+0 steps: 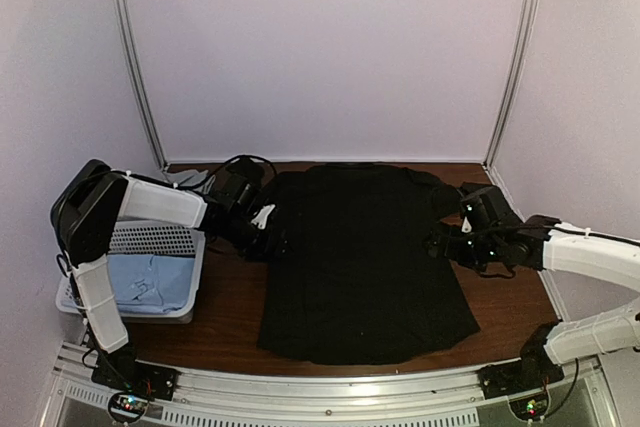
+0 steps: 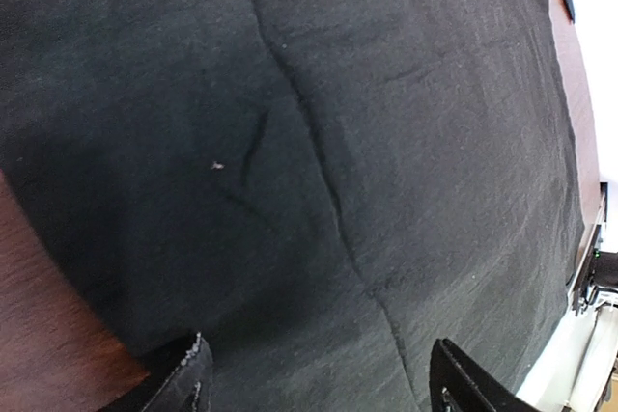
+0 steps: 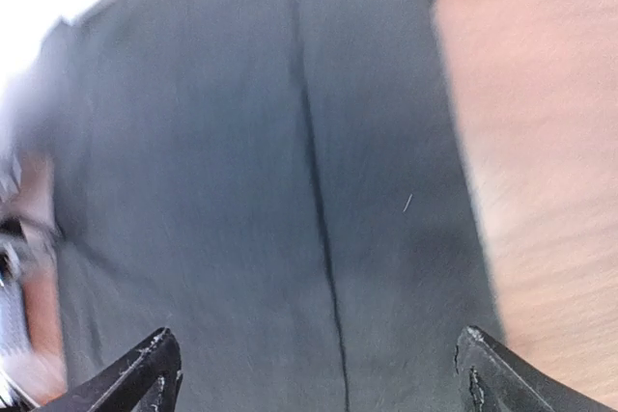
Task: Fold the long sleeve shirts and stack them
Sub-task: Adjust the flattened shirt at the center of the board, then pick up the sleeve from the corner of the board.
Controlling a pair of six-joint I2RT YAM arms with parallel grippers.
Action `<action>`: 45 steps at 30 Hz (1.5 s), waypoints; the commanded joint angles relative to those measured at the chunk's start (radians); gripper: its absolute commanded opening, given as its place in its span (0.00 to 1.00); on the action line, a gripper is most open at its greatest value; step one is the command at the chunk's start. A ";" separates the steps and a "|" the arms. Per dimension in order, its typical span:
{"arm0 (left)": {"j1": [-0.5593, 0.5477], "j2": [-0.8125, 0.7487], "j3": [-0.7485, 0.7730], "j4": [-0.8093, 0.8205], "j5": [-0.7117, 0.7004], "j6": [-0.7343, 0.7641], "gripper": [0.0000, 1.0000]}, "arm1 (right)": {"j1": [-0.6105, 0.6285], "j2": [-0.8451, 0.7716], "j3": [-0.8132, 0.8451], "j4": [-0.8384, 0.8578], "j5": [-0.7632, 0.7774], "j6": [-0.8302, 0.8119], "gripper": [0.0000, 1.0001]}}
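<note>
A large black long sleeve shirt (image 1: 365, 262) lies flat on the brown table, its sleeves folded in. It fills the left wrist view (image 2: 338, 142), with a tiny white mark (image 2: 217, 165), and the right wrist view (image 3: 270, 190). My left gripper (image 1: 270, 239) is at the shirt's left edge, open and empty, low over the cloth (image 2: 314, 378). My right gripper (image 1: 440, 240) is at the shirt's right edge, open and empty above the cloth (image 3: 319, 373). A light blue shirt (image 1: 150, 282) lies in the basket at the left.
A white lattice basket (image 1: 150, 239) stands at the left of the table under the left arm. Bare brown tabletop (image 1: 510, 302) shows right of the shirt. White booth walls close the back and sides. A metal rail (image 1: 320, 387) runs along the near edge.
</note>
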 commanded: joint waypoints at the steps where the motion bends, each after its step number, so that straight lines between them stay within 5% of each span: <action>1: 0.011 -0.054 0.047 -0.023 -0.024 0.034 0.79 | -0.084 -0.098 -0.031 0.106 0.075 0.007 0.95; 3: 0.011 -0.064 0.057 -0.024 -0.022 0.038 0.79 | -0.130 -0.133 -0.055 0.152 0.037 0.001 0.78; 8: 0.009 -0.084 0.077 -0.022 -0.021 0.047 0.79 | -0.229 -0.101 -0.075 0.210 -0.062 -0.031 0.70; 22: 0.009 -0.115 0.083 -0.022 -0.017 0.050 0.79 | -0.383 0.217 0.162 0.224 0.054 -0.214 0.80; 33: 0.009 -0.135 0.096 -0.044 -0.016 0.070 0.79 | -0.570 0.553 0.379 0.176 0.057 -0.314 0.68; 45: 0.009 -0.169 0.071 -0.031 -0.005 0.087 0.79 | -0.737 0.702 0.504 0.115 0.110 -0.342 0.71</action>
